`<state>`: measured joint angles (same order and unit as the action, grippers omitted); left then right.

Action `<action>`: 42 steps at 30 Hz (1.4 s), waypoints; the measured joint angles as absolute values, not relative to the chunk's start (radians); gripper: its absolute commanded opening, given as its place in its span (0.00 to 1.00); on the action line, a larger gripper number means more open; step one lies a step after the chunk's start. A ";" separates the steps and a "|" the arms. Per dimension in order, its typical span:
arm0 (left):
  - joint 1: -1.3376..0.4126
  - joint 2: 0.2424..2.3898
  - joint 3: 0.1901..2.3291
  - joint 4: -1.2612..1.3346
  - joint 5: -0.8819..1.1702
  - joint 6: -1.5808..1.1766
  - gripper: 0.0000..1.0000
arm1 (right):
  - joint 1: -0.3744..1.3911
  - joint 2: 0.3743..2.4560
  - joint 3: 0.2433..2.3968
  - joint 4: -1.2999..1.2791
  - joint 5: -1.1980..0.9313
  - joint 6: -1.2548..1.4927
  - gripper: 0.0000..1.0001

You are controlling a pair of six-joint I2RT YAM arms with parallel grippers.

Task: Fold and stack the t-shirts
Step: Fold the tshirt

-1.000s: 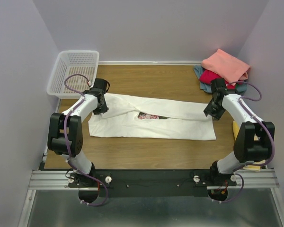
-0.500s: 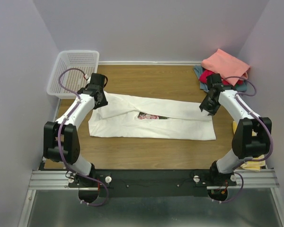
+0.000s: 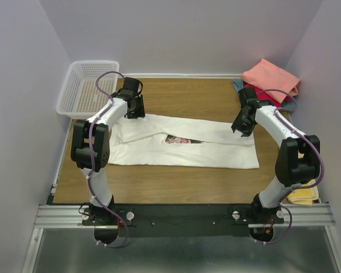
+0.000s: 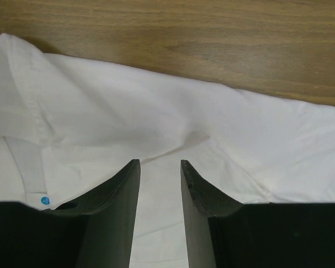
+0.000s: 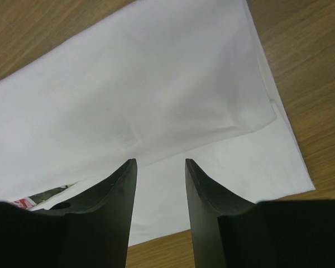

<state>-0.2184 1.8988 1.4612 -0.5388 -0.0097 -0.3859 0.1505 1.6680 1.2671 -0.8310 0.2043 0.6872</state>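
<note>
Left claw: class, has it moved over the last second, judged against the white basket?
Yes. The left claw has shifted toward the far wall and to the right, away from the basket, above the white shirt's far edge.

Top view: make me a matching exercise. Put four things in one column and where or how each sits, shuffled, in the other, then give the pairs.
Column one
1. white t-shirt
2. basket
3. salmon-pink shirt
4. left gripper

Column two
A. at the far left corner
B. open, above white cloth
C. lying long across the middle of the table
D. topmost, over the crimson shirt, at the far right corner

Pairs: 1-C, 2-A, 3-D, 4-B
</note>
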 measured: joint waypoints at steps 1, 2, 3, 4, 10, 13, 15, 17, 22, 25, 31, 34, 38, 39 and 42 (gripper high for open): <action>-0.222 1.910 1.471 -0.540 0.002 -0.384 0.44 | 0.159 1.672 1.269 -0.831 0.203 0.690 0.48; -0.224 1.917 1.478 -0.540 0.009 -0.381 0.44 | 0.166 1.676 1.270 -0.830 0.201 0.691 0.48; -0.226 1.926 1.489 -0.538 0.019 -0.377 0.44 | 0.171 1.679 1.271 -0.830 0.200 0.693 0.48; -0.230 1.934 1.500 -0.538 0.026 -0.373 0.44 | 0.174 1.681 1.271 -0.830 0.200 0.696 0.48; -0.257 1.979 1.551 -0.538 0.058 -0.342 0.44 | 0.202 1.699 1.273 -0.830 0.195 0.711 0.48; -0.282 1.996 1.554 -0.540 0.065 -0.336 0.45 | 0.207 1.699 1.273 -0.830 0.195 0.717 0.48; -0.292 2.009 1.554 -0.541 0.065 -0.333 0.45 | 0.208 1.699 1.273 -0.830 0.195 0.719 0.48; -0.305 2.021 1.554 -0.543 0.066 -0.333 0.45 | 0.208 1.699 1.273 -0.830 0.195 0.723 0.48; -0.314 2.030 1.546 -0.550 0.065 -0.333 0.42 | 0.208 1.699 1.273 -0.830 0.195 0.729 0.48; -0.315 2.030 1.546 -0.549 0.063 -0.333 0.37 | 0.208 1.699 1.273 -0.830 0.195 0.732 0.48; -0.316 2.041 1.546 -0.548 0.052 -0.336 0.32 | 0.210 1.699 1.273 -0.830 0.195 0.733 0.48; -0.316 2.056 1.546 -0.548 0.043 -0.336 0.29 | 0.210 1.699 1.273 -0.830 0.195 0.733 0.48; -0.318 2.079 1.546 -0.545 0.035 -0.337 0.27 | 0.210 1.699 1.273 -0.830 0.195 0.733 0.48; -0.318 2.079 1.546 -0.545 0.035 -0.337 0.27 | 0.210 1.698 1.273 -0.830 0.195 0.733 0.48; -0.319 2.079 1.546 -0.543 0.033 -0.336 0.19 | 0.210 1.697 1.272 -0.830 0.195 0.733 0.48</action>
